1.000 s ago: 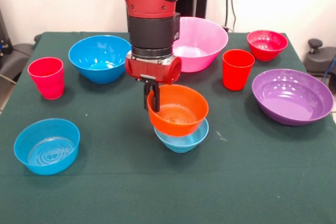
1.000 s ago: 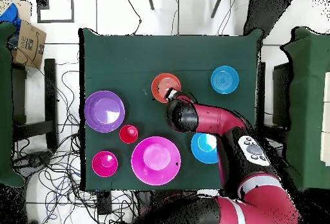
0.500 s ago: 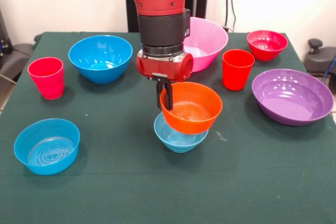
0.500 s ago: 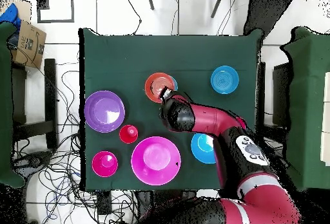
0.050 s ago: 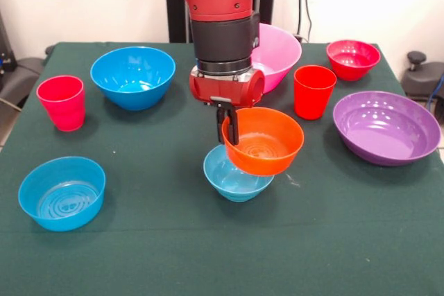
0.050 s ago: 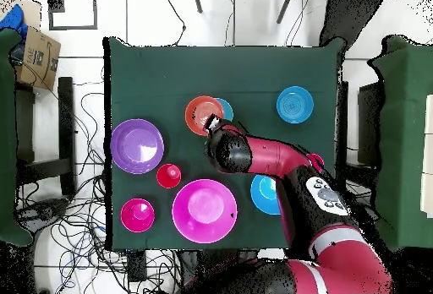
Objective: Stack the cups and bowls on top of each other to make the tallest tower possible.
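I have the gripper (image 5: 232,126) clamped on the near-side rim of the small orange bowl (image 5: 263,142), one finger inside the wall and one outside, so the bowl hangs level and mouth-up from the jaws. It is lifted clear of the surface (image 5: 173,240) and sits partly over the small light-blue bowl (image 5: 232,178), offset toward the purple bowl's side; in the overhead view the orange bowl (image 6: 201,113) hides most of the light-blue one (image 6: 225,107). A rim pinch makes sense here, as the bowl is too wide to span.

The rest of the pieces lie spread out singly. The deep blue bowl (image 5: 132,74), the large pink bowl (image 5: 274,53) and the small red bowl (image 5: 352,57) sit along the robot-side edge. The purple bowl (image 5: 385,126) is by the side edge with the orange-red cup (image 5: 313,91) between it and the pink bowl. The pinkish-red cup (image 5: 61,102) and the small blue bowl (image 5: 61,192) are at the opposite side.

I judge the tower barely begun: nothing is nested at this moment, and the orange bowl needs a base chosen beneath it.
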You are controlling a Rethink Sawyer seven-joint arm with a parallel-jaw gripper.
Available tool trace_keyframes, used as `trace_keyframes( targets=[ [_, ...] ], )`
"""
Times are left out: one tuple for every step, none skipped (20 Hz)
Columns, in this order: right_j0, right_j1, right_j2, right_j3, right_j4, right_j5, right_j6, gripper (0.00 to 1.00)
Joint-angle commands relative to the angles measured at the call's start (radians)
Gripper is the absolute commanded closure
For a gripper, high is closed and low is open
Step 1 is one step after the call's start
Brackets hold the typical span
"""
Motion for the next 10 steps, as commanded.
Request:
trace_keyframes(
  targets=[
    [0.031,0.014,0.036,0.004,-0.007,0.091,0.039,1.0],
    [0.031,0.012,0.035,0.002,-0.007,0.098,0.035,1.0],
    [0.031,0.01,0.034,0.003,-0.006,0.102,0.034,1.0],
    [0.031,0.008,0.033,0.004,-0.007,0.105,0.034,1.0],
    [0.031,0.007,0.032,0.005,-0.007,0.106,0.033,1.0],
    [0.031,0.006,0.031,0.006,-0.007,0.108,0.033,1.0],
    [0.03,0.007,0.031,0.007,-0.008,0.106,0.033,1.0],
    [0.028,0.008,0.032,0.008,-0.008,0.106,0.032,1.0],
    [0.027,0.007,0.032,0.009,-0.008,0.108,0.031,1.0],
    [0.026,0.005,0.032,0.009,-0.009,0.11,0.029,1.0]
  ],
)
